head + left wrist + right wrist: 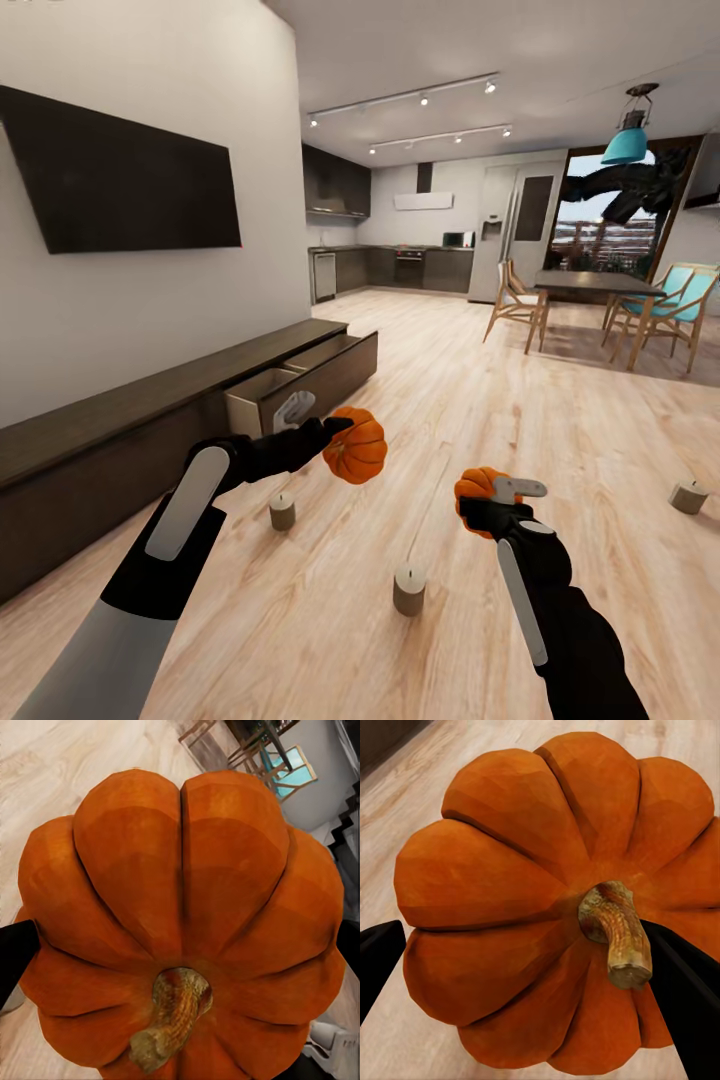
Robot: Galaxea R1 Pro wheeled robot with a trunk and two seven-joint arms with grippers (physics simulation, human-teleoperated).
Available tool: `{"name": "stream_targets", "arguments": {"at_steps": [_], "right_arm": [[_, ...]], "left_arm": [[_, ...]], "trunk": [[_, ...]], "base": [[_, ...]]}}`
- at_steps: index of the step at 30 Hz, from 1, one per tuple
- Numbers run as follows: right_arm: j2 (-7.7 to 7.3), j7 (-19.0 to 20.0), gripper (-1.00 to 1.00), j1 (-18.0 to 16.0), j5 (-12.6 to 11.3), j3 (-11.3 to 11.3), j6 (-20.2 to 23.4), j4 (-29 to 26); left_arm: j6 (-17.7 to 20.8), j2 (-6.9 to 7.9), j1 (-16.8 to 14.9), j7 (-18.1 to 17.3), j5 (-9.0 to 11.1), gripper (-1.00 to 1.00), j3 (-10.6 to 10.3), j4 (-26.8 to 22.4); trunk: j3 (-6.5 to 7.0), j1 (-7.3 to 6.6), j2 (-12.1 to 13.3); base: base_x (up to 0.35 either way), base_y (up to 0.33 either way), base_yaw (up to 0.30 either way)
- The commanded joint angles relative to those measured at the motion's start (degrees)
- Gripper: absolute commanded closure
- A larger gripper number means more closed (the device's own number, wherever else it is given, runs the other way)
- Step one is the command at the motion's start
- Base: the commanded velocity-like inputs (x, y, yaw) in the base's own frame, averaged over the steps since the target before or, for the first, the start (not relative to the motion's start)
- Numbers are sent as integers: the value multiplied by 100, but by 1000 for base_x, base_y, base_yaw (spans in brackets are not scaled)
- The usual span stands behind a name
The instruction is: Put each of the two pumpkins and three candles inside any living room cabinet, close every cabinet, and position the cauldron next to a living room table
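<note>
**Pumpkins in both grippers, open cabinet drawer ahead on the left**

One pumpkin [356,445] is clamped in the left gripper [335,432], held out over the floor just in front of the cabinet [150,420]. Its open drawer [268,390], pale inside, lies ahead and left of that pumpkin, so the left arm is clearly the nearer one. The second pumpkin [478,490] is pinched in the right gripper [495,500], farther out over the wooden floor [430,380], well apart from the cabinet. In both wrist views the stems face the camera. Three candles stand on the floor: one [282,510] near the cabinet front, one [409,588] between the arms, one [688,495] far right. The way to the drawer looks unobstructed.
</note>
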Motion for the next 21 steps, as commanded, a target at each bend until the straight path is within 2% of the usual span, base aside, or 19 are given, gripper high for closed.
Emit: {"name": "stream_targets", "arguments": {"at_steps": [1, 14, 21], "right_arm": [[3, -32, 100, -3, -33, -9, 24, -3], [15, -17, 100, -3, -72, -24, 32, -4], [12, -2, 100, -3, -77, -25, 40, 4]], "left_arm": [[-3, 4, -4, 61, 53, 100, -8, -6], [-7, 4, -4, 70, 69, 100, -8, 1], [-14, 4, -4, 78, 76, 100, -8, 3]], "trunk": [[12, -23, 39], [239, -309, 560], [335, -463, 841]], "base": [[0, 0, 0], [0, 0, -4], [0, 0, -173]]}}
